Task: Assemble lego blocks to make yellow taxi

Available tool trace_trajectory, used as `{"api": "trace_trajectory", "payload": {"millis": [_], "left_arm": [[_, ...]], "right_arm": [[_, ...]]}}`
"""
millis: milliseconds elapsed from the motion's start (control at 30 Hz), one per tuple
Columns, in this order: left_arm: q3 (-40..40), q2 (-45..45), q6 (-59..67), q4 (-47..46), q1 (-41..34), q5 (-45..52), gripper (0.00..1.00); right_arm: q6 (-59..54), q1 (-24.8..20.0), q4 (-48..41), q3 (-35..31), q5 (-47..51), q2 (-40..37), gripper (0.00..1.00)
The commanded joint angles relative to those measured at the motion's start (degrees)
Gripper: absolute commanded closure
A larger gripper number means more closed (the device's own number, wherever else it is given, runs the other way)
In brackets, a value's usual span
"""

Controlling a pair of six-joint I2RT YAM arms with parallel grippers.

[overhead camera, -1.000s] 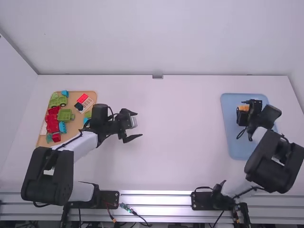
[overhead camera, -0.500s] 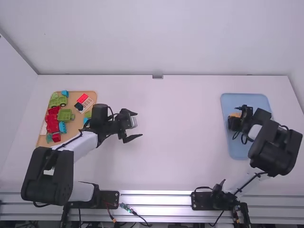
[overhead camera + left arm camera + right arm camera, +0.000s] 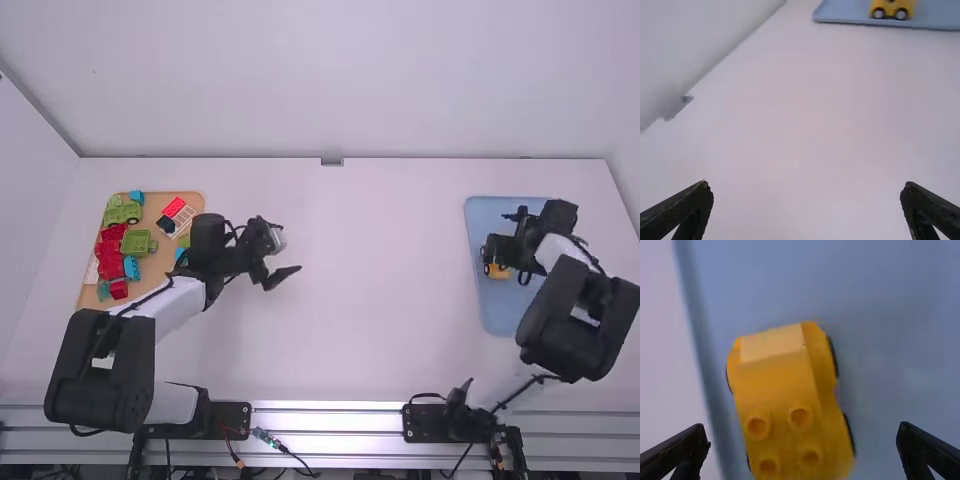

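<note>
Yellow car [image 3: 782,390] near tray edge [image 3: 696,335] (room opposite)

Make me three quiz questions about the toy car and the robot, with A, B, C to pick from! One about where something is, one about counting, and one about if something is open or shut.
1. Where is the yellow car?
A) On the tan board
B) On the blue tray
C) On the bare white table

2. How many round studs show on the car in the right wrist view?
A) Two
B) Six
C) Four

3. How is the right gripper?
A) Open, fingers apart
B) Shut, gripping the car
C) Shut, gripping nothing

Right letters:
1: B, because the high view shows the car on the blue tray.
2: C, because two rows of two studs show on its top.
3: A, because its fingers stand wide apart in the right wrist view.
</note>
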Motion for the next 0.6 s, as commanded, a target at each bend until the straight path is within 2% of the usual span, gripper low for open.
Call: {"api": "trace_trajectory", "payload": {"millis": [0,33,100,167,233,300,433,533,567], "left_arm": [[0.7,-0.3,-13.4,-0.6,0.0,-6.1,0.01],[0.7,-0.3,-13.4,-0.6,0.0,-6.1,0.01],[2.8,-1.2,-19.6,-4.1,0.0,-11.0,0.01],[4.1,-1.8,-24.0,-7.0,0.0,-15.9,0.01],[6.7,-2.6,-32.0,-12.5,0.0,-23.9,0.01],[10.1,-3.3,-37.1,-19.5,0.0,-27.5,0.01],[16.7,-4.5,-36.6,-32.7,0.0,-27.9,0.01],[20.6,-5.0,-36.4,-39.7,0.1,-28.0,0.01],[20.2,-5.5,-36.0,-39.3,0.5,-28.5,0.02]], "right_arm": [[4.4,1.7,-4.1,5.0,4.5,-5.5,0.01],[4.4,1.7,-4.1,5.0,4.5,-5.5,0.01],[4.3,4.3,-9.8,8.0,4.2,-8.6,0.01],[4.4,5.8,-11.8,9.0,4.4,-10.0,0.01],[6.5,8.8,-13.9,9.8,4.9,-12.5,0.01],[7.7,11.8,-15.5,9.8,4.6,-14.7,0.01],[7.8,17.7,-19.5,9.8,4.6,-17.4,0.01],[7.9,21.4,-22.0,9.6,4.7,-18.4,0.01],[8.4,21.8,-21.6,9.2,4.5,-18.8,0.02]]}}
